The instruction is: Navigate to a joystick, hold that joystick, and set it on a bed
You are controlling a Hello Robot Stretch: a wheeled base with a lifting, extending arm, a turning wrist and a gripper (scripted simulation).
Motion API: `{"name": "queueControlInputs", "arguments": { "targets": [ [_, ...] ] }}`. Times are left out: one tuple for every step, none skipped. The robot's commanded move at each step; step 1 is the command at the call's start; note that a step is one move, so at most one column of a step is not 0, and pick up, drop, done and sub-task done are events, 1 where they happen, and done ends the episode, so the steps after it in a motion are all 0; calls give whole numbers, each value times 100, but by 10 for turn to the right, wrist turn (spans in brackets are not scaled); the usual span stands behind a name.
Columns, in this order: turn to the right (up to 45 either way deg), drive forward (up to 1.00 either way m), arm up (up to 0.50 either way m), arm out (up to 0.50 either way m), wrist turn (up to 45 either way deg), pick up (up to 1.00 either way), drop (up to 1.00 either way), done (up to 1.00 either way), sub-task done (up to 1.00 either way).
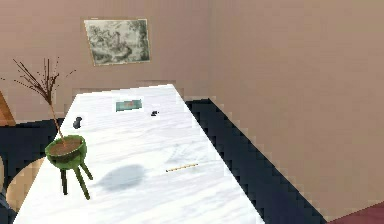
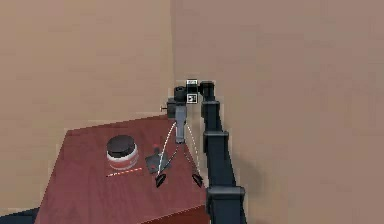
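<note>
In the forward view, a potted plant (image 1: pixel 66 150) stands on the left of a long white tabletop (image 1: pixel 150 140). Two small dark blobs (image 1: pixel 75 122) lie farther along it, one near each side, too small to name.

In the arm side view, a red-brown tabletop (image 2: pixel 80 175) fills the lower left. On it sits a round dark-topped thing (image 2: pixel 122 150) on a pale base, with a thin red and white stick (image 2: pixel 125 172) just in front. Right of those lies a grey lump (image 2: pixel 157 162), at or behind the gripper (image 2: pixel 178 181). Either one may be the joystick; I cannot say which.

The fingers (image 2: pixel 165 158) reach down over this tabletop from the arm (image 2: pixel 215 140). Whether they grasp anything or hang released, I cannot tell.

So the drive to the joystick looks done and the pick-up is under way at best. A sure hold, the trip to a bed and the setting down are all left.
</note>
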Motion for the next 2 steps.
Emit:
{"name": "queueControlInputs", "arguments": {
  "targets": [
    [0, 0, 0, 0, 450, 0, 0, 0, 0],
    [0, 0, 0, 0, 450, 0, 0, 0, 0]
  ]
}}
